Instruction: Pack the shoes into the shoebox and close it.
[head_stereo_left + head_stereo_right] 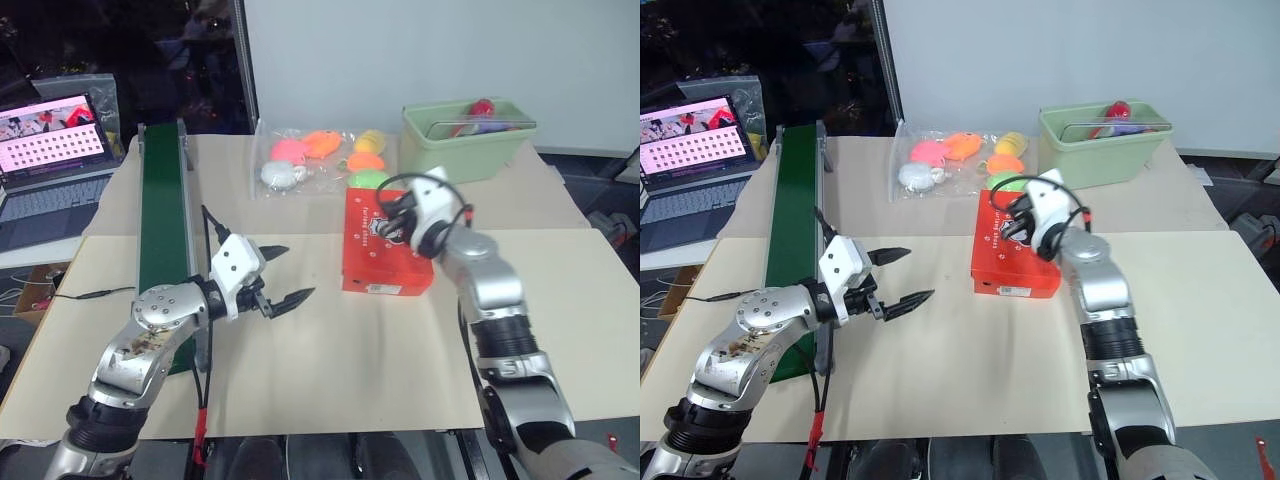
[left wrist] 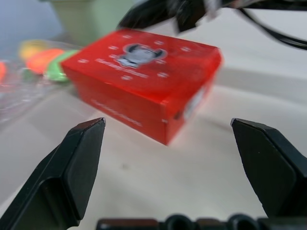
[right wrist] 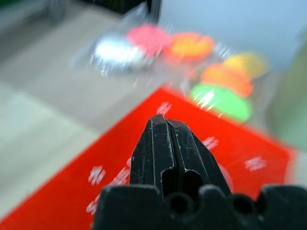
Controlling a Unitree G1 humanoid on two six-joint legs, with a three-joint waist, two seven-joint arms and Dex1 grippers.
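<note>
The shoebox (image 1: 388,243) sits lid-down-shut near the table's (image 1: 330,360) middle, toward its far edge; it looks like light, stiff cardboard with a smooth top, best taken by its long sides. The right gripper (image 3: 170,143), fingers pressed together, hovers over the lid, while the left gripper (image 1: 287,276) stands wide apart and empty, near the box.

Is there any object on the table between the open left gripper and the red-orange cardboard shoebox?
Nothing visible. Between the left gripper and the closed red-orange cardboard shoebox lies only bare beige table. The shut right gripper is above the lid, not in that gap.
</note>
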